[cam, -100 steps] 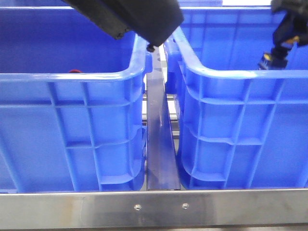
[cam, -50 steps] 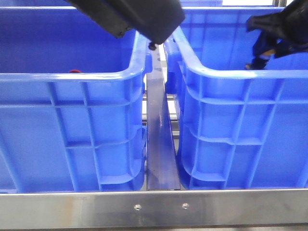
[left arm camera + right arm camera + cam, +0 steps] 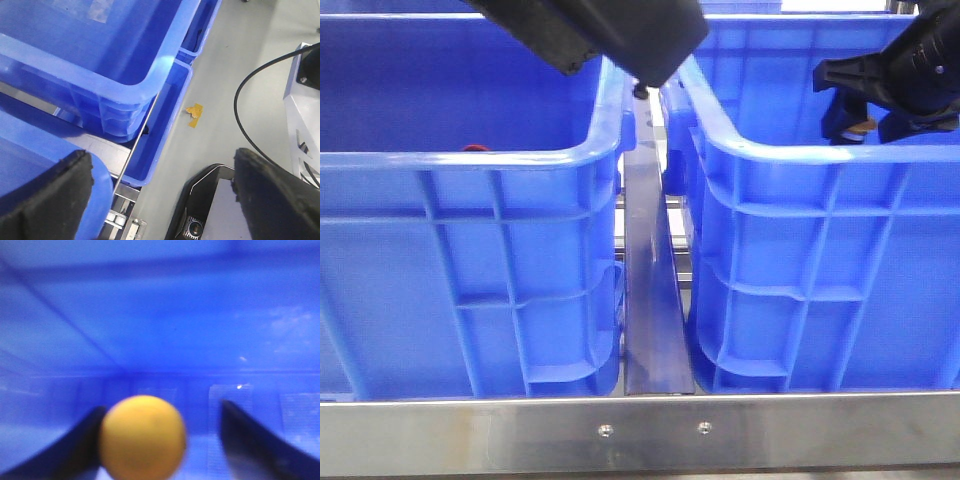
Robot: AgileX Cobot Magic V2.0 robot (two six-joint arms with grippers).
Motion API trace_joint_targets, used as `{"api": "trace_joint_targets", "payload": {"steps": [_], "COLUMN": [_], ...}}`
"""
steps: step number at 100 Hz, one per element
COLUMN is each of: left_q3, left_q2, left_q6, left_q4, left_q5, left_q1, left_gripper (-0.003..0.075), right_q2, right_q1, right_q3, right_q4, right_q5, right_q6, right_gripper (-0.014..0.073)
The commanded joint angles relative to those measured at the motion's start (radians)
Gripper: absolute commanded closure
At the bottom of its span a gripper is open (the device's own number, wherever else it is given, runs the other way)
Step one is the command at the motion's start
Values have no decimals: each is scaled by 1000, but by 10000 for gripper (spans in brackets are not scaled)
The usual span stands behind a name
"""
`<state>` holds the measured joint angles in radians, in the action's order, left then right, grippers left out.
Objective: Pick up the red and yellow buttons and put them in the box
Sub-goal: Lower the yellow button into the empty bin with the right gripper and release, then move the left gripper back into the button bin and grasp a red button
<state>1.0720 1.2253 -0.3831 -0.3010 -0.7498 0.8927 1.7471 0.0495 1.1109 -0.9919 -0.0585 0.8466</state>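
Note:
The yellow button's cap (image 3: pixel 142 437) fills the space by one finger of my right gripper (image 3: pixel 162 410). It rests against that finger, with a clear gap to the other finger (image 3: pixel 250 445), so the jaws are open. In the front view my right gripper (image 3: pixel 865 105) hangs inside the right blue box (image 3: pixel 820 155) near its top, with a bit of yellow (image 3: pixel 860 127) between the spread fingers. My left gripper (image 3: pixel 162 200) is open and empty. A small red sliver (image 3: pixel 475 148) shows over the near rim of the left box (image 3: pixel 470 160); I cannot tell what it is.
My left arm (image 3: pixel 590 30) reaches across the top of the front view, above the gap between the two crates. A metal rail (image 3: pixel 650 290) runs through that gap. A steel bar (image 3: pixel 640 430) spans the front. A black cable (image 3: pixel 250 90) lies on the grey floor.
My right gripper has moved left above the right box's floor and its jaws have spread apart around the yellow button. The left arm has hardly moved.

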Motion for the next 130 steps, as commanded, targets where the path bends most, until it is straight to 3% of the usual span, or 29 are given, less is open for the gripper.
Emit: {"api": "trace_joint_targets", "payload": {"steps": [1, 40, 130], "left_q3": [35, 35, 51], "left_q2": [-23, -23, -36], "left_q6": [-4, -4, 11], "left_q4": [-25, -25, 45], "left_q5": [59, 59, 63], "left_q1": [8, 8, -8], "left_gripper": [174, 174, 174], "right_q2": [-49, -197, -949], "right_q1": [0, 0, 0], "right_q3": [30, -27, -554], "right_q4": [-8, -8, -8], "right_q5": [24, -16, -63], "right_q6": [8, 8, 8], "right_gripper": [10, 13, 15]}}
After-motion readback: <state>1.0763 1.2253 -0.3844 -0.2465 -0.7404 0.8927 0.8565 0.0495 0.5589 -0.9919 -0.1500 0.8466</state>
